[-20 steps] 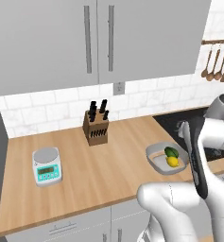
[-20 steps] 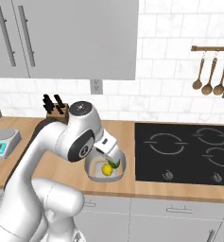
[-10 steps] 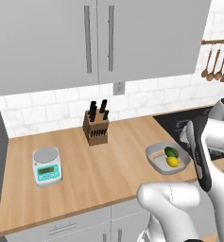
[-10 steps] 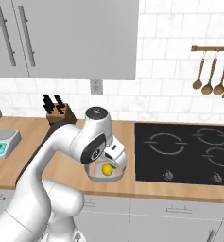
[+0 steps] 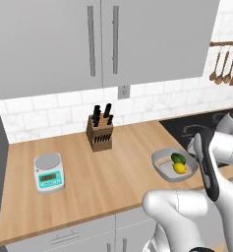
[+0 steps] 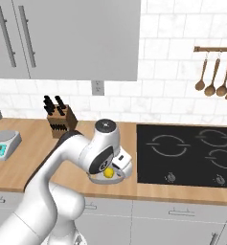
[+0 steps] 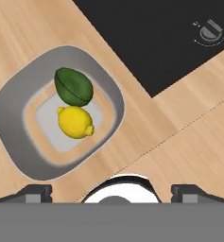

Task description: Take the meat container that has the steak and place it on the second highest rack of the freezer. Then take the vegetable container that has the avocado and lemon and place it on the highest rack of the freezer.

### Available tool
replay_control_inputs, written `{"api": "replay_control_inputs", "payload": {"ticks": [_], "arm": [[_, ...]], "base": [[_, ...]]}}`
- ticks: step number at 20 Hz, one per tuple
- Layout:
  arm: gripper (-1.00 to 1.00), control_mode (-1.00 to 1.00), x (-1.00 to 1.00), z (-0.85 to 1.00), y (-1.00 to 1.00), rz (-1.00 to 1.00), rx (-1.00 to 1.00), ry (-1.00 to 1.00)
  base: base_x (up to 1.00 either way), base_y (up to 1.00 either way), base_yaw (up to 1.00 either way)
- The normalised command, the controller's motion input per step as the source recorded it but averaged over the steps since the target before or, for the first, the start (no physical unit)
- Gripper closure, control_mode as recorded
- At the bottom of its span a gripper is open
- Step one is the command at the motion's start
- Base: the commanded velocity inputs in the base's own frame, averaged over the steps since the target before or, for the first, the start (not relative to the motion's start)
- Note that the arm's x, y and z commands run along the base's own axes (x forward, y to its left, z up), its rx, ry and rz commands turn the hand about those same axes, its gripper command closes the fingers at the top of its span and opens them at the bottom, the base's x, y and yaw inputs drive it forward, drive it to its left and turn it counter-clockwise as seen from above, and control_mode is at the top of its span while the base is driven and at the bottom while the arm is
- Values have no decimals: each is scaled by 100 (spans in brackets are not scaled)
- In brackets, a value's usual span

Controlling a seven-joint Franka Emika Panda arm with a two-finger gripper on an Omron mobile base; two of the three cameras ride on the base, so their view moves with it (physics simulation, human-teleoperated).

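Observation:
The vegetable container (image 7: 111,90) is a shallow grey dish on the wooden counter. It holds a dark green avocado (image 7: 73,86) touching a yellow lemon (image 7: 75,122). My gripper (image 7: 114,191) hovers above it, pointing down, open wide with nothing between the fingertips (image 7: 35,191). The dish lies up and left of the gripper's centre in the hand view. From the left base view the container (image 5: 162,167), avocado (image 5: 178,158) and lemon (image 5: 180,168) sit just left of my arm. In the right base view my arm covers most of the container (image 6: 120,180); the lemon (image 6: 107,173) peeks out. The meat container, steak and freezer are out of view.
A black cooktop (image 6: 187,153) borders the container on the right. A knife block (image 5: 99,132) stands at the back of the counter (image 5: 103,177) and a kitchen scale (image 5: 49,172) sits at the left. Wooden utensils (image 6: 210,76) hang on the wall. Grey cabinets (image 5: 98,39) hang overhead.
My arm has swung lower and further over the container, now hiding the avocado in the right base view. The gripper stays open. The container and its fruit have not moved.

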Motion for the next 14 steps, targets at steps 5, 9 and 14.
{"api": "replay_control_inputs", "payload": {"ticks": [5, 9, 14], "arm": [[-100, -100, 29, -12, 0, 0, 0, 0], [-100, -100, 16, -26, -16, 0, 0, 0], [-100, -100, 0, -25, -16, 0, 0, 0]], "base": [[0, 0, 0], [0, 0, 0], [0, 0, 0]]}}
